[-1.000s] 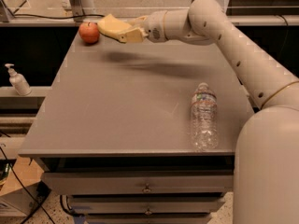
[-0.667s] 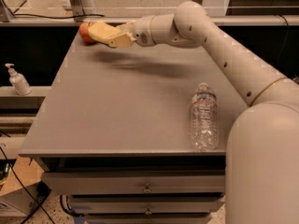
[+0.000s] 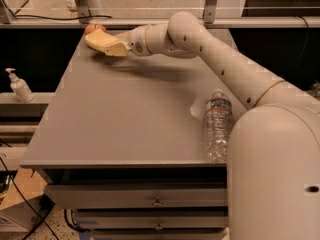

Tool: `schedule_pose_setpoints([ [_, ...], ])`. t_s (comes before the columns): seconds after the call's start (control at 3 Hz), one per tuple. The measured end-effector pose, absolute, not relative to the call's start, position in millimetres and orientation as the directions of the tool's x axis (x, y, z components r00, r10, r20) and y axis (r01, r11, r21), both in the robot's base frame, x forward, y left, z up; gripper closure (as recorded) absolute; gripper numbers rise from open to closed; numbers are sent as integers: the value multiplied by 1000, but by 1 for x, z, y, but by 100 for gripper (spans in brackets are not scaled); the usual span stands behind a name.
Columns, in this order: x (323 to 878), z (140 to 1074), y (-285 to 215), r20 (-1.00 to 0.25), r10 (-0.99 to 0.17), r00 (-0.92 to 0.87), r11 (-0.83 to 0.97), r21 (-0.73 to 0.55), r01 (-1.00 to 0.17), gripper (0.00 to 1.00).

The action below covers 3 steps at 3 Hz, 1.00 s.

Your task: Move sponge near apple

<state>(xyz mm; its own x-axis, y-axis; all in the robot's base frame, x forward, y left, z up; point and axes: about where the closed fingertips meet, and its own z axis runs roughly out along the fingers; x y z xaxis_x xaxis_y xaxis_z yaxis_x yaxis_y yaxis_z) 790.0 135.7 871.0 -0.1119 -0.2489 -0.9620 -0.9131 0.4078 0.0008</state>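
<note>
The apple [image 3: 91, 28] is red-orange and sits at the table's far left corner, mostly hidden behind the gripper's load. My gripper [image 3: 108, 44] reaches in from the right, low over that corner. It is opening around the sponge [image 3: 96, 37], a pale yellow block at its tip. The sponge is right in front of the apple; I cannot tell whether they touch or whether the sponge rests on the table.
A clear water bottle [image 3: 217, 125] lies on its side near the grey table's [image 3: 125, 119] right front edge. A soap dispenser [image 3: 20, 86] stands on a ledge left of the table. Metal posts [image 3: 80, 1] rise behind the far edge. My arm [image 3: 225, 69] crosses the right side.
My gripper has carried the sponge left and toward the far corner, from beside the apple to right in front of it, now covering most of the apple.
</note>
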Motion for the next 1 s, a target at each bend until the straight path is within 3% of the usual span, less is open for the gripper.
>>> schedule_pose_setpoints([
  [0.33, 799, 863, 132, -960, -244, -138, 453, 13, -892, 14],
  [0.67, 807, 861, 119, -960, -225, -165, 502, 30, -864, 0],
  [1.0, 808, 861, 118, -961, -222, -167, 508, 32, -861, 0],
])
